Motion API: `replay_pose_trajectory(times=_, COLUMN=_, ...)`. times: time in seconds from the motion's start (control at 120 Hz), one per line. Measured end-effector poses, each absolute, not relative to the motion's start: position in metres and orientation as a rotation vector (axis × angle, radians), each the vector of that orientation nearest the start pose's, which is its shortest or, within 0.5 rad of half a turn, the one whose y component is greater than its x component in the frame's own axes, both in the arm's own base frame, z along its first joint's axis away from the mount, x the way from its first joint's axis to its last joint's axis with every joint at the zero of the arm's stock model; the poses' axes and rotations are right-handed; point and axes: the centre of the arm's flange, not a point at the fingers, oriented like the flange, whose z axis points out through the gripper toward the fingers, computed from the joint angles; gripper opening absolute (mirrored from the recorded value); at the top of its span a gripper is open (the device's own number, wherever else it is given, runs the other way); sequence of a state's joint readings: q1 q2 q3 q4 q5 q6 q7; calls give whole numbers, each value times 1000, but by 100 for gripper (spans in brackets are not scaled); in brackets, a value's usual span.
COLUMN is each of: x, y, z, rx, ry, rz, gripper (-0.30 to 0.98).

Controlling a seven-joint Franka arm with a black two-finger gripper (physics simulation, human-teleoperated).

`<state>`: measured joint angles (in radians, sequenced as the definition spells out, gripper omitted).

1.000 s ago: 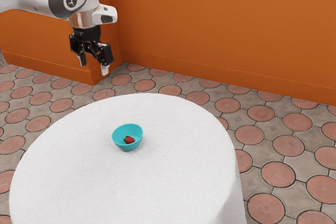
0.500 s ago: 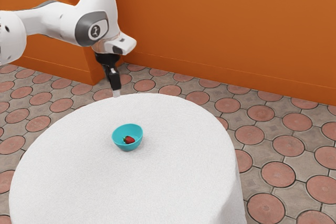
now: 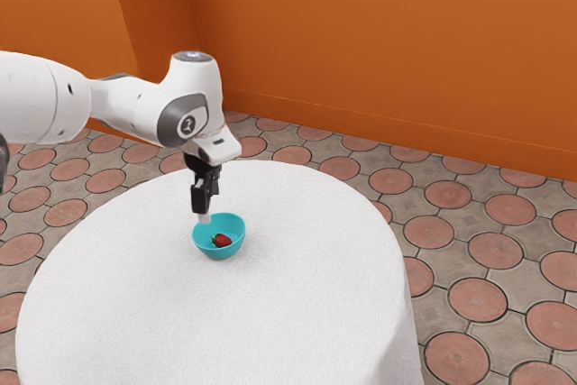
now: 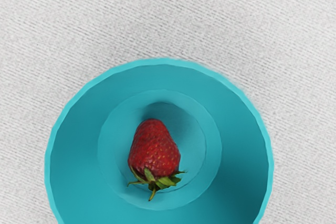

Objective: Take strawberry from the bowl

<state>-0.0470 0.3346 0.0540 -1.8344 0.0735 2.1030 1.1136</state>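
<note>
Our gripper (image 3: pixel 206 214) is black w/ a pale lower end, pointing down at the bowl (image 3: pixel 219 253); in the exterior view that end overlaps the bowl's rim on the side toward the exterior view's left. Gripper state: can't tell if open or closed from these pics. Whether it touches the rim, can't tell either.

The strawberry (image 4: pixel 154 149), our target, is in the bowl, lying on its side on the round bottom, red w/ green leaves (image 4: pixel 164 181) & a thin stem (image 4: pixel 152 195) at one end. In the exterior view the leafy end is toward the exterior view's left, the red tip toward the exterior view's right. Wrist view looks down into the bowl: smooth turquoise inside, a round step in the wall around the berry, soft shadow beside it. Bowl's upright on the table (image 3: pixel 306 313), which is round & has a white woven cloth.

Our arm (image 3: pixel 126 101), white w/ gray parts, comes in from the exterior view's left & bends down at the wrist, over the table. Farther out: floor (image 3: pixel 455 358) w/ round reddish tiles set in gray-brown ones, then orange wall (image 3: pixel 388 42) w/ matching baseboard (image 3: pixel 406 129) in the bkgd.
</note>
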Motion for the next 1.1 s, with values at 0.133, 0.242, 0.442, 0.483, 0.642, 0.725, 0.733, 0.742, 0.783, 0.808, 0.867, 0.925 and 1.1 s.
replay_pose_trajectory(times=0.133, x=630, y=3, z=326, rx=-2593, ry=1735, rz=131, gripper=64)
replay_pose_trajectory(times=0.242, x=632, y=2, z=316, rx=-2588, ry=1763, rz=122, gripper=46)
replay_pose_trajectory(times=0.442, x=633, y=3, z=288, rx=-2577, ry=1807, rz=146, gripper=31)
replay_pose_trajectory(times=0.483, x=633, y=4, z=284, rx=-2574, ry=1813, rz=148, gripper=29)
replay_pose_trajectory(times=0.642, x=634, y=11, z=268, rx=-2575, ry=1824, rz=159, gripper=26)
replay_pose_trajectory(times=0.725, x=634, y=12, z=263, rx=-2571, ry=1831, rz=157, gripper=26)
replay_pose_trajectory(times=0.733, x=634, y=12, z=263, rx=-2571, ry=1832, rz=156, gripper=26)
replay_pose_trajectory(times=0.742, x=634, y=12, z=262, rx=-2570, ry=1833, rz=156, gripper=26)
replay_pose_trajectory(times=0.783, x=634, y=12, z=260, rx=-2571, ry=1836, rz=156, gripper=26)
replay_pose_trajectory(times=0.808, x=634, y=12, z=259, rx=-2571, ry=1837, rz=154, gripper=25)
replay_pose_trajectory(times=0.867, x=635, y=12, z=258, rx=-2568, ry=1840, rz=148, gripper=25)
replay_pose_trajectory(times=0.925, x=635, y=11, z=257, rx=-2566, ry=1844, rz=143, gripper=20)
replay_pose_trajectory(times=1.1, x=637, y=11, z=261, rx=-2552, ry=1844, rz=117, gripper=2)
